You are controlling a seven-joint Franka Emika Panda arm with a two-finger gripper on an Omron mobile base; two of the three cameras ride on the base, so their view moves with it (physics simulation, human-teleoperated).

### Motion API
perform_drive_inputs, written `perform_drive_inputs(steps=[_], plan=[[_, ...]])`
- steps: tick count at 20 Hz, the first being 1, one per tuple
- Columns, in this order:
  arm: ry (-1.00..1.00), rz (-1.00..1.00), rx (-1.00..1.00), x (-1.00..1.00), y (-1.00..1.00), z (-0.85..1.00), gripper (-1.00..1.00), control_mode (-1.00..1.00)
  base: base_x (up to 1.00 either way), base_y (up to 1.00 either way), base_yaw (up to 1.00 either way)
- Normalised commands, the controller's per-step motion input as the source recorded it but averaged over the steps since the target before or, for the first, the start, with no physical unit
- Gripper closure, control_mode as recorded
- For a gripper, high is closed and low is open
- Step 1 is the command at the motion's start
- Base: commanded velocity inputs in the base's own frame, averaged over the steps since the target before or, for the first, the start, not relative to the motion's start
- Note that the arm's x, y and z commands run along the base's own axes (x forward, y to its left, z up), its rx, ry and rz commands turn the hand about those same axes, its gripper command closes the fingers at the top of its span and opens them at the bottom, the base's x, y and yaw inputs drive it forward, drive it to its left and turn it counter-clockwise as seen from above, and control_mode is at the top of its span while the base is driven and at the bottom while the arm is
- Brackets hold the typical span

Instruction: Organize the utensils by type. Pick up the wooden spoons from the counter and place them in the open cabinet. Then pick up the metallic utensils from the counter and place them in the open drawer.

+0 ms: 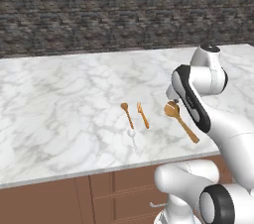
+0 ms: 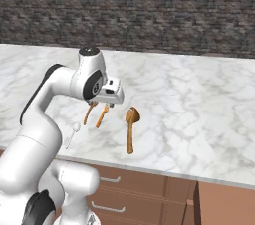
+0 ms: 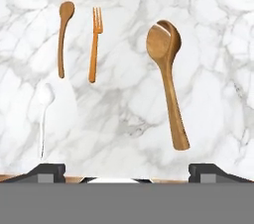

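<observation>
I hold the end effector (image 3: pixel 127 171) above the desk (image 3: pixel 213 44) with its fingers spread wide and nothing between them. Ahead and to its left lie the pale metal spoon (image 3: pixel 44 114), then the small wooden spoon (image 3: pixel 62 37), then the fork (image 3: pixel 94 49). The large wooden spoon (image 3: pixel 168 82) lies ahead to the right.

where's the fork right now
The fork lies flat on the counter, between the small wooden spoon and the big wooden spoon, with the silver spoon nearby.
</observation>
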Motion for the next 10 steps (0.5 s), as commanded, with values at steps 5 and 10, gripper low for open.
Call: perform_drive_inputs(steps=[5,10], plan=[[0.0,0.0,-0.01,0.0,-0.35,-0.4,-1.0,-1.0,0.0,0.0,0.0],[0.0,0.0,-0.02,0.0,-0.32,-0.43,-1.0,-1.0,0.0,0.0,0.0]])
